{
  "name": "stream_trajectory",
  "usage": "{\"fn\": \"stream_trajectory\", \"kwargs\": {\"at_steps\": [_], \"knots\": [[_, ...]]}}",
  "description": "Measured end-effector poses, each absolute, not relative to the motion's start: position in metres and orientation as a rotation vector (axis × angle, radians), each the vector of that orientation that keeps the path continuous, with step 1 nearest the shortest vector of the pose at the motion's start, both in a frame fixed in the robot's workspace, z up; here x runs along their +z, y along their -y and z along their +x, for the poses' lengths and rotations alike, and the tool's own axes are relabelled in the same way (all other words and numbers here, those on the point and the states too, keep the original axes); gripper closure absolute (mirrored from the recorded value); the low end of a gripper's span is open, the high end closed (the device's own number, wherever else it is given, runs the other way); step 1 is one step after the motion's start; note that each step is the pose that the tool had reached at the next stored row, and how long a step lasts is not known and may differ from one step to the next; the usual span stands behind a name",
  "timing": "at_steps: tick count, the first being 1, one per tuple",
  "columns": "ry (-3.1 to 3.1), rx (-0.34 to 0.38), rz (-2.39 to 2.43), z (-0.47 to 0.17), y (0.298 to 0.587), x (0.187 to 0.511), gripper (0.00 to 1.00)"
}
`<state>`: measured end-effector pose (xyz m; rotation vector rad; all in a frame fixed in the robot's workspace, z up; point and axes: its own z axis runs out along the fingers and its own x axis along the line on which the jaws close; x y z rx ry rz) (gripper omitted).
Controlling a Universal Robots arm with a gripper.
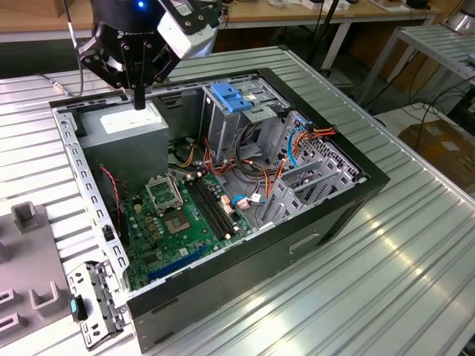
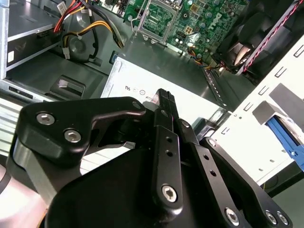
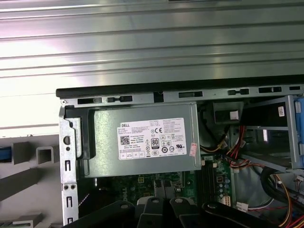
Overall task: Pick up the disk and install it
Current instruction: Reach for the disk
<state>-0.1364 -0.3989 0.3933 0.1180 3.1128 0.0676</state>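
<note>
Black tool (image 1: 139, 100), closed tight and holding nothing, hovers just above the grey power-supply box (image 1: 128, 132).

Your gripper (image 1: 139, 98), fingers pressed together, hangs just above the power-supply box (image 1: 126, 126), hemmed between the case wall (image 1: 70, 148) and the tall drive cage (image 1: 221, 132). Open room lies over the motherboard (image 1: 178, 219), while tangled cables (image 1: 251, 172) crowd the cage's foot.
</note>
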Motion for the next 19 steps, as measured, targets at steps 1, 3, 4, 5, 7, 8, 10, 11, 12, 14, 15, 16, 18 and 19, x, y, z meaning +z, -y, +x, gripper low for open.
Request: {"fn": "stream_trajectory", "kwargs": {"at_steps": [1, 3, 4, 5, 7, 8, 10, 11, 12, 14, 15, 16, 18, 19], "knots": [[-3.113, 0.068, 0.118, -0.1366, 0.3989, 0.3933, 0.89], [-3.113, 0.068, 0.118, -0.1371, 0.3989, 0.3932, 0.89], [-3.113, 0.068, 0.118, -0.1374, 0.3989, 0.3933, 0.89], [-3.113, 0.068, 0.118, -0.1375, 0.3989, 0.3933, 0.89], [-3.113, 0.068, 0.118, -0.1379, 0.3989, 0.3933, 0.89], [-3.113, 0.068, 0.118, -0.1381, 0.3989, 0.3932, 0.89], [-3.113, 0.068, 0.118, -0.1384, 0.3989, 0.3932, 0.89], [-3.113, 0.068, 0.118, -0.1386, 0.3989, 0.3932, 0.89], [-3.113, 0.068, 0.118, -0.1388, 0.3989, 0.3933, 0.89], [-3.113, 0.068, 0.118, -0.1390, 0.3989, 0.3932, 0.89], [-3.113, 0.068, 0.118, -0.1392, 0.3989, 0.3932, 0.89], [-3.113, 0.068, 0.118, -0.1393, 0.3989, 0.3932, 0.89], [-3.113, 0.068, 0.118, -0.1397, 0.3989, 0.3932, 0.89], [-3.113, 0.068, 0.118, -0.1398, 0.3989, 0.3932, 0.89]]}}
